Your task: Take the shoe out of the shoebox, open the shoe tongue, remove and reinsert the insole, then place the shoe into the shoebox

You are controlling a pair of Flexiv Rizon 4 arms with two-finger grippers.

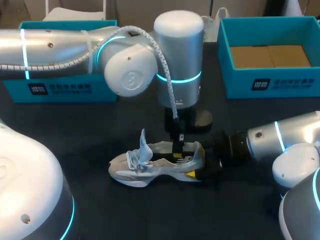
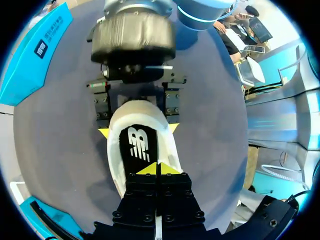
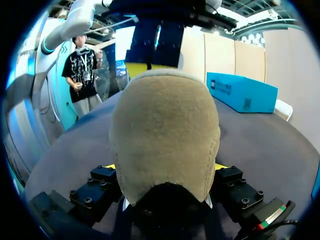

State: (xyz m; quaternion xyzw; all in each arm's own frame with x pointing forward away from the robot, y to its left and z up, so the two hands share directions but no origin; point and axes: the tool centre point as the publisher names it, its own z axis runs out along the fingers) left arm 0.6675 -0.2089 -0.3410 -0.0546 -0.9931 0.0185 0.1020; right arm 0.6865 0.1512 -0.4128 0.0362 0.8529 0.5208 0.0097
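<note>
white and grey lace-up running shoe (image 1: pixel 150 166) is out of the box, upright on its sole near the middle of the dark counter (image 1: pixel 125 215). toe points toward the left arm's side, heel toward the right arm's. white padded tongue (image 1: pixel 143 142) stands pulled up above the loose white laces (image 1: pixel 134 159), so the shoe's mouth is open. flat black insole with a white logo (image 2: pixel 137 142) lies inside the shoe, visible in the left wrist view back to the heel cup. left end effector (image 2: pixel 157 169) comes straight down over the shoe's mouth. its two yellow tips are pressed together over the insole, forward of the logo. cannot tell whether any of the insole is caught between them. right end effector (image 3: pixel 165 167) comes in low from the right and clamps the greyish-tan heel from both sides, with a sliver of yellow tip at each flank. open teal cardboard shoebox with a brown bottom (image 1: pixel 227 65) stands at the far right of the counter, well apart from the shoe. a second teal cardboard box (image 1: pixel 60 90) stands at the far left, partly hidden behind the left arm.
</note>
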